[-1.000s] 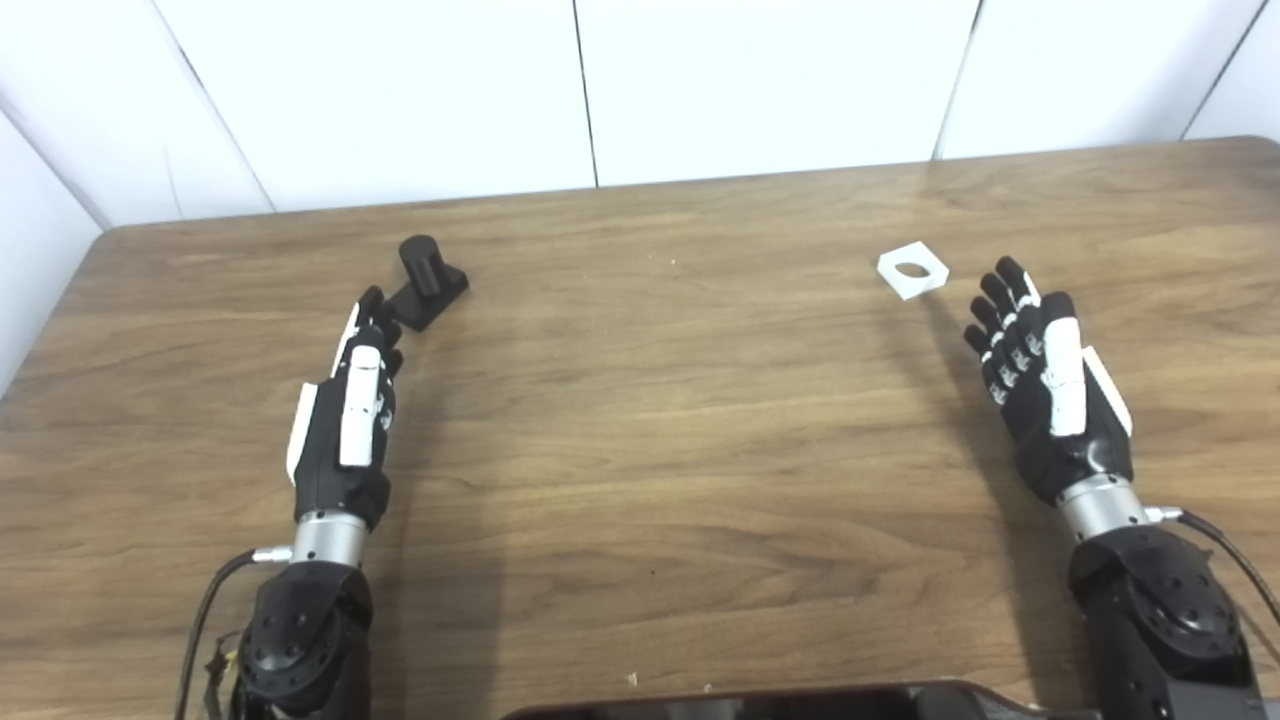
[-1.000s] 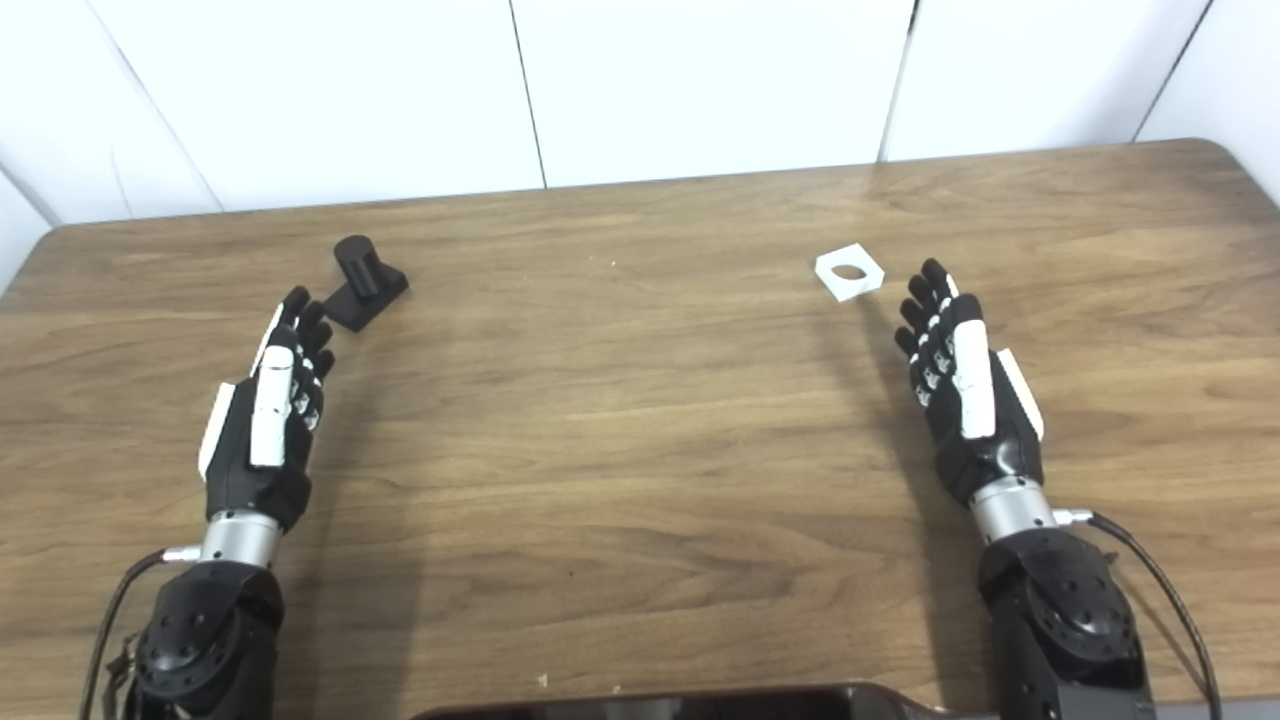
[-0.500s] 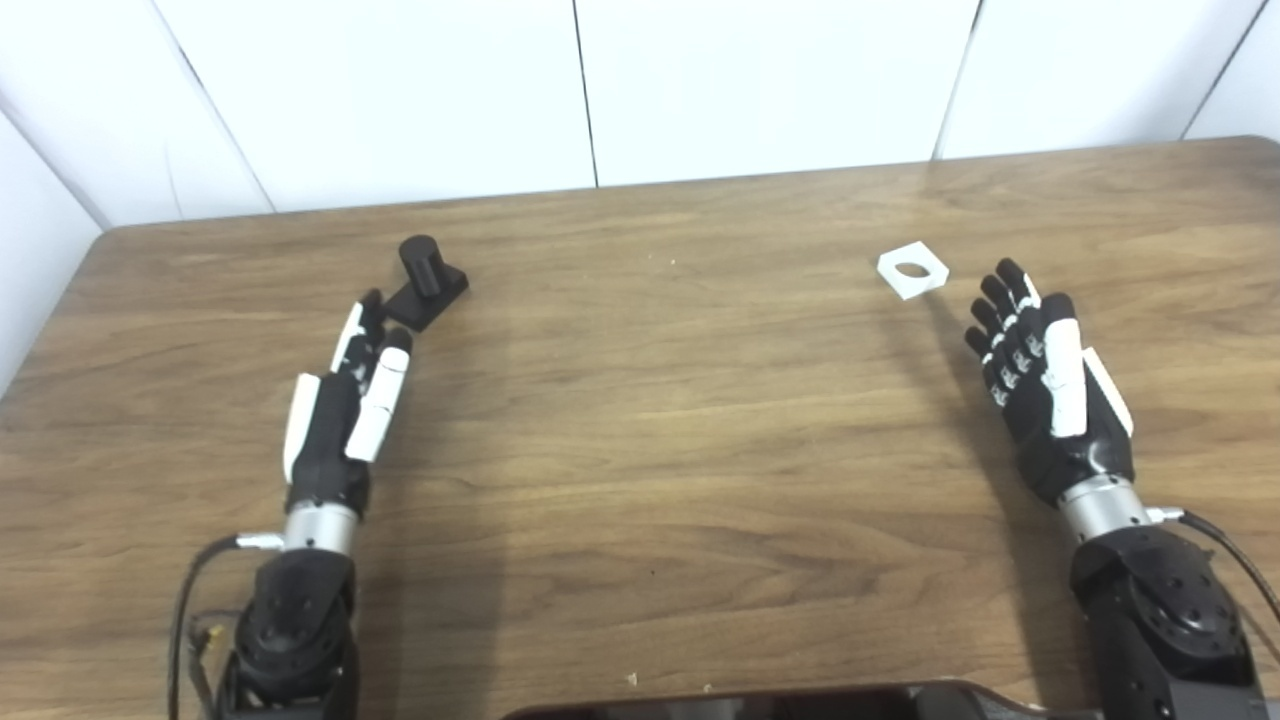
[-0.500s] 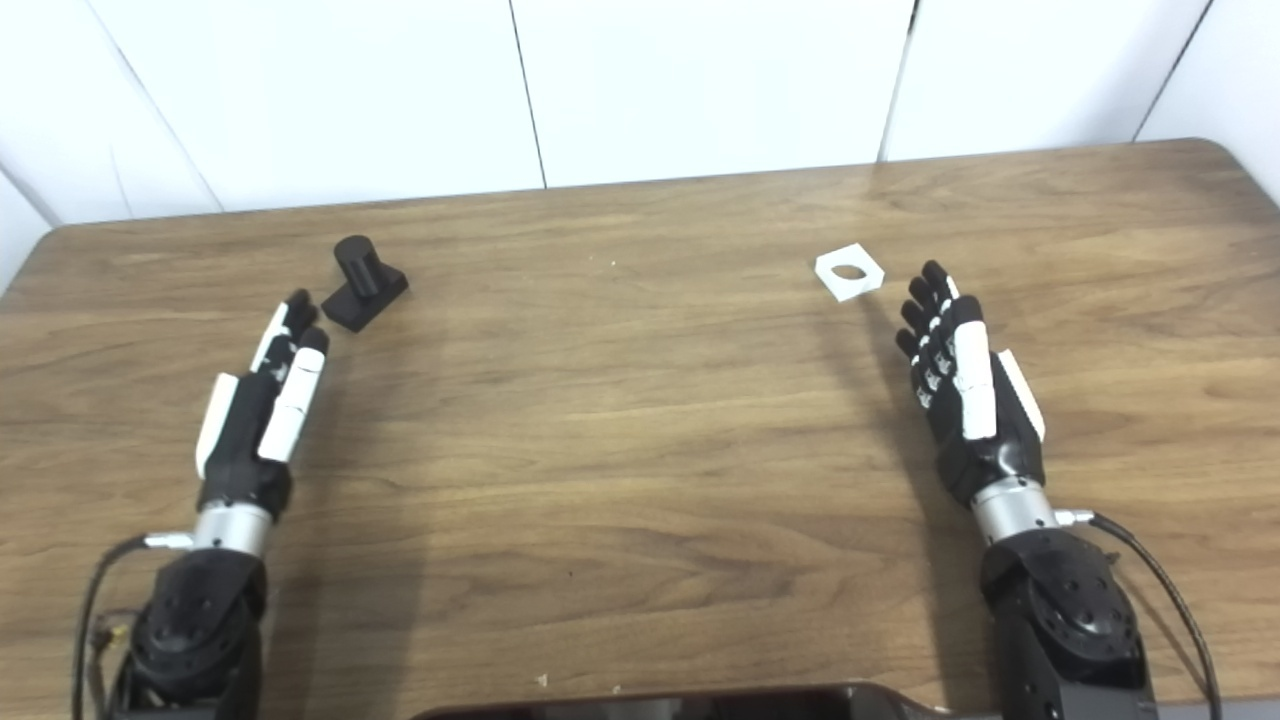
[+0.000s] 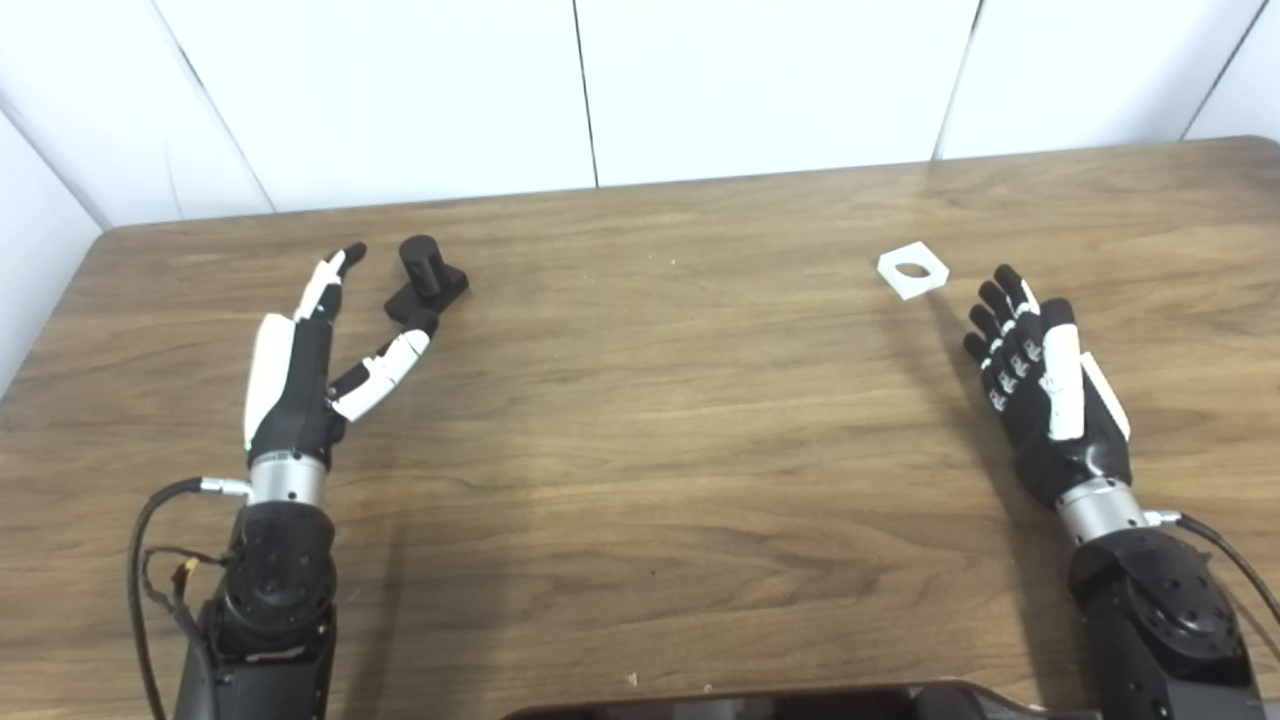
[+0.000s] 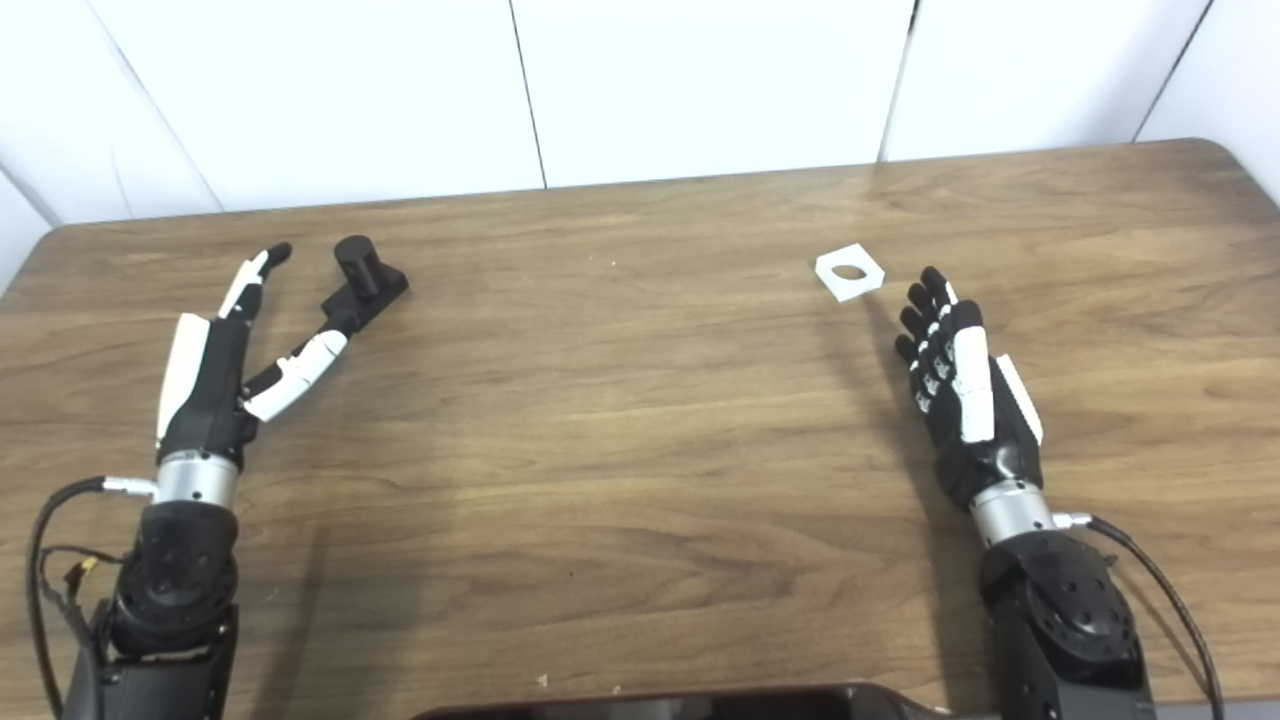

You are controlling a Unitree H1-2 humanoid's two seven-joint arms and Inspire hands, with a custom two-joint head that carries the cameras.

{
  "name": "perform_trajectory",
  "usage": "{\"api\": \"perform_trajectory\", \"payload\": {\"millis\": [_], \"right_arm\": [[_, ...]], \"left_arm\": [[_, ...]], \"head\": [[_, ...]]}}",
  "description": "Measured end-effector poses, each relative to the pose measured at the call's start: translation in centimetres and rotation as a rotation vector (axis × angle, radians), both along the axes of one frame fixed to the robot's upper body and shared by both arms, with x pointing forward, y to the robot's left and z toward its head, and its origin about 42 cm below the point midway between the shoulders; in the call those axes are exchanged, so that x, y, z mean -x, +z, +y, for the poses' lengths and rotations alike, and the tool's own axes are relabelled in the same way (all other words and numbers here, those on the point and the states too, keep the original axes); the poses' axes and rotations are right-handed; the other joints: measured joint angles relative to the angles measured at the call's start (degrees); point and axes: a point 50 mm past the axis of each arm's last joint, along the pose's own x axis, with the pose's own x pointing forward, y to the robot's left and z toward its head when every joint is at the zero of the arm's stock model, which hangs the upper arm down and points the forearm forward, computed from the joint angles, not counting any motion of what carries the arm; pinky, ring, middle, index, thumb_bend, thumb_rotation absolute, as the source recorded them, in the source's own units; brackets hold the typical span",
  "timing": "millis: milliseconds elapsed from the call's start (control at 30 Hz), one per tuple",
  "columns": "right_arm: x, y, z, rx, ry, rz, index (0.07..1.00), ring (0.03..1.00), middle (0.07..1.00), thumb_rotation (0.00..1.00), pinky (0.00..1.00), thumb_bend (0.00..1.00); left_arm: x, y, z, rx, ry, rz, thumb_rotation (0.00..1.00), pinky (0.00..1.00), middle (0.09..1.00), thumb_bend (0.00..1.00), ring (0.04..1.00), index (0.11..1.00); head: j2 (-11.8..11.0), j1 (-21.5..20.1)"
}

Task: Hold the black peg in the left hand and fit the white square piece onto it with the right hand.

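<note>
The black peg [image 5: 428, 279], a short cylinder upright on a square black base, stands on the wooden table [image 5: 660, 400] at the back left. My left hand [image 5: 310, 350] is open beside it, thumb spread toward the base and fingers stretched out to the peg's left; it holds nothing. The white square piece [image 5: 912, 272], with a round hole, lies flat at the back right. My right hand [image 5: 1045, 385] is open and empty, fingers together, just to the right of and nearer than the white piece, apart from it.
White wall panels [image 5: 600, 90] stand behind the table's far edge. A dark object [image 5: 800, 700] sits at the near edge in the middle. Cables run from both wrists.
My left hand has moved forward and left, and its thumb has spread wide toward the peg's base. My right hand has shifted only slightly. The peg and the white piece have not moved.
</note>
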Motion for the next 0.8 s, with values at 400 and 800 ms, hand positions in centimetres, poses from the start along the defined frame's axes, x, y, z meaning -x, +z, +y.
{"api": "perform_trajectory", "payload": {"millis": [400, 800], "right_arm": [[0.1, -0.2, -0.3, -0.013, -0.009, 0.004, 1.0, 1.0, 1.0, 1.0, 1.0, 0.63], [0.1, -0.4, -0.4, -0.01, -0.009, -0.003, 1.0, 1.0, 1.0, 1.0, 1.0, 0.63]], "left_arm": [[-1.9, -0.7, 0.9, -0.186, 0.052, 0.059, 0.47, 1.0, 1.0, 0.72, 1.0, 0.784], [-3.7, -2.3, 2.0, -0.236, 0.096, 0.1, 0.48, 1.0, 1.0, 0.72, 1.0, 0.799]], "head": [[-0.4, 0.4], [-0.5, 0.5]]}}
